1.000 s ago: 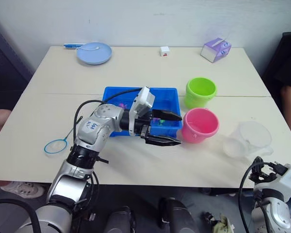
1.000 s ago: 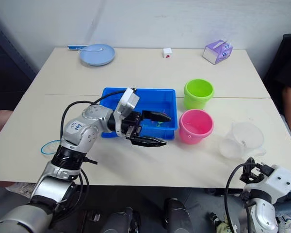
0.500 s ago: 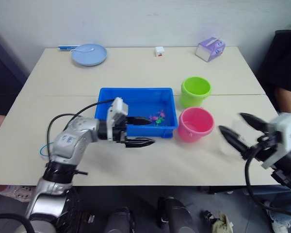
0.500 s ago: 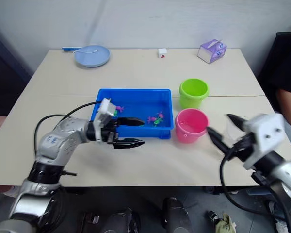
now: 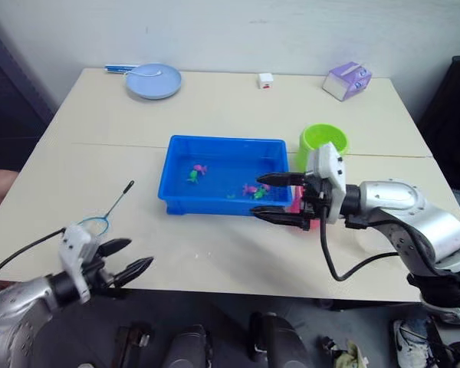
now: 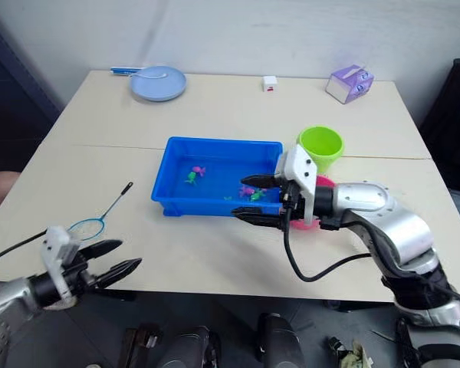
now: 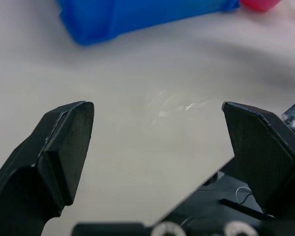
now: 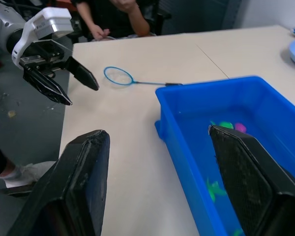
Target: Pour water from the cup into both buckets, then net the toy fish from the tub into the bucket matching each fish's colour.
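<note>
Right claw point(image 5: 278, 198) gapes empty at the tub's point(image 5: 185, 201) near corner, hiding the pink bucket point(image 6: 322, 184) — left claw point(image 5: 130, 257) gapes beside the net point(image 5: 93, 225).

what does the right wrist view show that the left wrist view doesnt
Right wrist view alone: the small blue net lying on the table, the toy fish inside the tub, the left gripper open past the table edge, and a person seated beyond the table.
Left wrist view alone: a sliver of the pink bucket next to the tub's end.
Both: the blue tub and the beige table, each seen between that arm's own open gripper.
</note>
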Motion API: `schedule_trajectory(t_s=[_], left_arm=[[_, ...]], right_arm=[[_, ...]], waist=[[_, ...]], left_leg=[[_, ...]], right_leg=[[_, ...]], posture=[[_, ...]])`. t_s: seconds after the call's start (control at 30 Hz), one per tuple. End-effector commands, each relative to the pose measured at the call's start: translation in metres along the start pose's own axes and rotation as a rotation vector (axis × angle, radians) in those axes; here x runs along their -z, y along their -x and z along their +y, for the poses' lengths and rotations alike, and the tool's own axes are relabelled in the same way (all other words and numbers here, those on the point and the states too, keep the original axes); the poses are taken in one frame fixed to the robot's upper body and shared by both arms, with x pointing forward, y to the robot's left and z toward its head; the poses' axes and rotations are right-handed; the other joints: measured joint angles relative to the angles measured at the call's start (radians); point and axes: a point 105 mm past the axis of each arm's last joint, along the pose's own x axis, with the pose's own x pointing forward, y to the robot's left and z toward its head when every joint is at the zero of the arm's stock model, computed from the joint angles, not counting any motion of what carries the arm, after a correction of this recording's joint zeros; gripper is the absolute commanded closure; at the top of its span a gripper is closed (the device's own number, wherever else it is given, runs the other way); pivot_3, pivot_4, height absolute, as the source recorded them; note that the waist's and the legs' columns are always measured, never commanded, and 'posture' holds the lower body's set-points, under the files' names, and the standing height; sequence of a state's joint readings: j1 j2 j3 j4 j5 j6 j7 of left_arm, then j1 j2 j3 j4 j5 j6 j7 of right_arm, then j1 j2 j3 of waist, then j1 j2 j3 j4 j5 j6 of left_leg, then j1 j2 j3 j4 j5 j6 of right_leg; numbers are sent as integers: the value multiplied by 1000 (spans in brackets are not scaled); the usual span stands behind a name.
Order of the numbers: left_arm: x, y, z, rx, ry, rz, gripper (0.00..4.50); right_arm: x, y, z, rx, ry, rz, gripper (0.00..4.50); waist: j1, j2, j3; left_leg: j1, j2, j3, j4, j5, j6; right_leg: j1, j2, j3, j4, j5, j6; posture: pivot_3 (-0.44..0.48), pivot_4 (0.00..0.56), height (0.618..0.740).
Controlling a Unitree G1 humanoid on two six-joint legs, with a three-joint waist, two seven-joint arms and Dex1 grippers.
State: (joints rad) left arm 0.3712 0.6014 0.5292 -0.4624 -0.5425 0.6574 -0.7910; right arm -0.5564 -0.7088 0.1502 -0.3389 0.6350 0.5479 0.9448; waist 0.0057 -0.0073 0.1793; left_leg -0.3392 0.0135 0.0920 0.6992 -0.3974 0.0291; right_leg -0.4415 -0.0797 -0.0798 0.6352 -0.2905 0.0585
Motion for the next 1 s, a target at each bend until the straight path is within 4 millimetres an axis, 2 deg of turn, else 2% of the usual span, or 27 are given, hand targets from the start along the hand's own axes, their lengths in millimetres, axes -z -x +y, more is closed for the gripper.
schedule_trajectory(t_s=[0.03, 0.1, 0.2, 0.23, 0.43, 0.57, 0.63, 0.77, 0.87, 0.97, 1.0], left_arm=[[-3, 20, 8, -69, -50, -7, 0], [4, 31, 20, -109, -56, 29, 0], [0, 36, 46, -142, -92, 67, 0], [-1, 35, 61, -163, -117, 106, 0], [-35, 2, 115, -168, -170, 196, 0], [-47, -32, 134, -146, -190, 261, 0], [-44, -47, 148, -203, -223, 341, 0], [-45, -71, 157, -229, -222, 394, 0], [-49, -82, 166, -295, -217, 396, 0], [-44, -85, 169, -328, -214, 431, 0], [-39, -85, 170, -331, -203, 453, 262]], right_arm=[[-8, -4, 3, -43, 48, -28, 60], [-7, -6, 6, -58, 43, -33, 60], [-5, -6, 8, -56, 42, -29, 60], [-4, -6, 10, -53, 42, -22, 60], [1, -1, 21, -6, 30, -19, 60], [3, 3, 23, 64, 29, -16, 60], [3, 6, 26, 99, 31, -12, 60], [3, 11, 32, 153, 26, -4, 60], [4, 16, 35, 195, 25, 13, 60], [3, 21, 36, 231, 19, 17, 60], [4, 21, 37, 238, 19, 21, 17]], waist=[[1, 0, 0], [-3, 0, 0], [-7, 0, 0], [-5, 0, 0], [-5, -1, -1], [-8, -2, -1], [-27, -3, -2], [-9, -4, -2], [-1, -5, -2], [1, -5, -2], [1, -5, -2]], left_leg=[[0, 0, 0, 0, 0, 0], [0, 0, 0, 0, 0, 0], [0, 0, 0, -1, 0, -1], [1, 0, 0, -1, 0, -1], [-1, -1, -1, -1, 0, 0], [-3, -1, 0, -1, -1, 0], [-5, -1, 2, 0, -1, 0], [-5, -1, 6, 2, -1, 0], [-5, -1, 4, 3, -1, 0], [-5, -1, 4, 4, 0, 0], [-5, -2, 4, 4, 0, 0]], right_leg=[[0, 0, 0, 0, 0, 0], [0, 0, 0, 0, 0, 0], [-1, 0, -1, 1, 0, 0], [-1, 0, -1, 1, 0, 0], [-1, -1, -3, 2, 0, 0], [-2, 0, -8, 5, 0, 1], [-4, 0, -12, 4, 0, 1], [-4, 0, -27, 6, 1, 1], [-3, -1, -29, 7, 1, 1], [-3, -2, -29, 8, 1, 1], [-3, -2, -29, 8, 1, 1]], posture=[[0, 150, 739], [0, 150, 739], [0, 150, 739], [0, 150, 739], [0, 150, 739], [0, 150, 739], [0, 150, 739], [0, 150, 739], [0, 150, 739], [0, 150, 739], [0, 150, 739]])
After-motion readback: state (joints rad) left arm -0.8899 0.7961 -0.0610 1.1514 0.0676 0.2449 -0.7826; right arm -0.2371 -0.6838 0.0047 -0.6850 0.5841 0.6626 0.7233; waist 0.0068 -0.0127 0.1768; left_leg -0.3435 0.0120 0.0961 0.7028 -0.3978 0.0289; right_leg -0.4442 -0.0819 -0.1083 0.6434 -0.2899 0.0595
